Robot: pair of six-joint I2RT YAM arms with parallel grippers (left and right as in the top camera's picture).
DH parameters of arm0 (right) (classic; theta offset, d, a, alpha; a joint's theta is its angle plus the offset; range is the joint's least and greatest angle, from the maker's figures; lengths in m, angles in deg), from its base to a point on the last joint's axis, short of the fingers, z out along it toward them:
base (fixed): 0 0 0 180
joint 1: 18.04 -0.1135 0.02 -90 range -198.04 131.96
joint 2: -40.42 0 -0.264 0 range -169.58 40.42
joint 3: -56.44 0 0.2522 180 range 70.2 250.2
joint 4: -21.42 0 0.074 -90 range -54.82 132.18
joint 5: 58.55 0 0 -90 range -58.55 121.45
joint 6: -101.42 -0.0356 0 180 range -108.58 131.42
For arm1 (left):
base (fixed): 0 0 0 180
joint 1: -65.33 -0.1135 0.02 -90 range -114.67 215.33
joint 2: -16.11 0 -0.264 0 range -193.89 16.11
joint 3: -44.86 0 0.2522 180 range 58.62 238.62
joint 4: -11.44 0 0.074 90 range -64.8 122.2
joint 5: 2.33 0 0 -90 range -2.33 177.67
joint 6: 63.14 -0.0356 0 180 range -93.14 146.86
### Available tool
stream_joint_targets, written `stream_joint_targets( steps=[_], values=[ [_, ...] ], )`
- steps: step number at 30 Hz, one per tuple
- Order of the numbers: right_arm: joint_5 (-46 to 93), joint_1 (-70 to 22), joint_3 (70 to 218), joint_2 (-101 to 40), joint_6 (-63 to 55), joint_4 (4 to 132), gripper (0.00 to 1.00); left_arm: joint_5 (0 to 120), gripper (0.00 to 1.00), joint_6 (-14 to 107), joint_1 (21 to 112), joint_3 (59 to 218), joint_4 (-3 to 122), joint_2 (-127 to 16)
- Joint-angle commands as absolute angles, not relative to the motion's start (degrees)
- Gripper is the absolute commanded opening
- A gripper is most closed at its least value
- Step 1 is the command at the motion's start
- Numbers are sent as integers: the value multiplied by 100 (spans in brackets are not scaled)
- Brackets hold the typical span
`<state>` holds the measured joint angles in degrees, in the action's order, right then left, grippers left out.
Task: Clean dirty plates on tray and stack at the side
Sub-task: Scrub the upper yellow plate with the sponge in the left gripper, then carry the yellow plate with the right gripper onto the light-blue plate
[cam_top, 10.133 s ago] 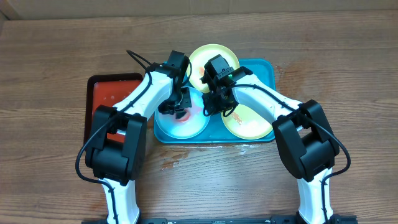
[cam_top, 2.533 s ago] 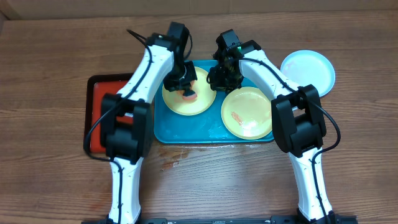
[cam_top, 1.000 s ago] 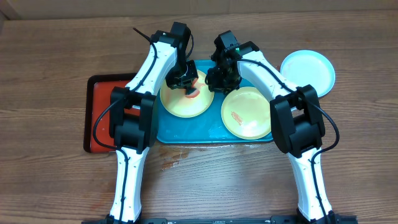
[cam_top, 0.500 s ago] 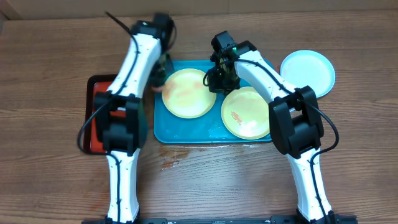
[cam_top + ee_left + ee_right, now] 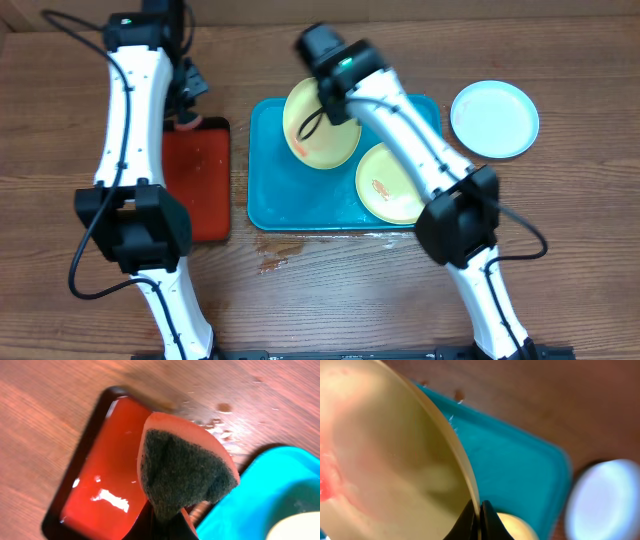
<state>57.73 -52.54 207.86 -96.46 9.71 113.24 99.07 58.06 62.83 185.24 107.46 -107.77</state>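
My right gripper (image 5: 338, 100) is shut on the rim of a pale yellow-green plate (image 5: 320, 130) and holds it lifted and tilted above the teal tray (image 5: 270, 190). The plate has a red smear at its left edge; in the right wrist view the plate (image 5: 385, 455) fills the left and the jaws (image 5: 479, 512) pinch its rim. A second yellow-green plate (image 5: 390, 185) with an orange smear lies on the tray. The light blue plate (image 5: 494, 118) lies on the table at the right. My left gripper (image 5: 186, 112) is shut on an orange sponge with a dark scrub face (image 5: 182, 472).
A red tray with a dark rim (image 5: 195, 180) lies left of the teal tray; it shows wet in the left wrist view (image 5: 107, 480). A wet stain (image 5: 275, 255) marks the table in front of the teal tray.
My left arm swung the sponge left, off the plate and over the red tray's far end. My right gripper has lifted and tilted the plate off the teal tray.
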Motion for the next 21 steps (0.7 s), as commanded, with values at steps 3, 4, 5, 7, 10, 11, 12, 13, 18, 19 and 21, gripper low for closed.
stream_joint_targets(
  steps=[3, 4, 5, 7, 10, 11, 12, 13, 18, 19, 21],
  values=[
    [9347, -6174, 20981, -9384, 1913, 11433, 4, 9811, 4, 5854, 5856, 18256, 10890, -10746],
    [9703, -6295, 20981, -9384, 1969, 11396, 4, 9811, 4, 5852, 5813, 18218, 10903, -10746],
    [10055, -6413, 20981, -9384, 2039, 11344, 4, 9809, 4, 5830, 5778, 18181, 10903, -10746],
    [10667, -6629, 20981, -9384, 2229, 11276, 4, 9811, 4, 5812, 5730, 18118, 10905, -10746],
    [11141, -6859, 20981, -9384, 2555, 11245, 4, 9811, 4, 5806, 5682, 18057, 10910, -10746],
    [11248, -6911, 20981, -9384, 2647, 11245, 4, 9811, 4, 5767, 5677, 18057, 10919, -10753],
    [11336, -6948, 20981, -9384, 2715, 11245, 4, 9811, 4, 5742, 5675, 18057, 10919, -10753],
    [11421, -6972, 20981, -9384, 2776, 11245, 4, 9809, 4, 5703, 5675, 18057, 10916, -10753],
    [11355, -6955, 20981, -9384, 2793, 11241, 4, 9809, 4, 5642, 5677, 18057, 10921, -10753],
    [11108, -6937, 20981, -9384, 2787, 11239, 4, 9809, 4, 5644, 5677, 18057, 10921, -10753],
    [10090, -6898, 20981, -9384, 2608, 11241, 4, 9782, 4, 5646, 5677, 18057, 10919, -10753]
  ],
)
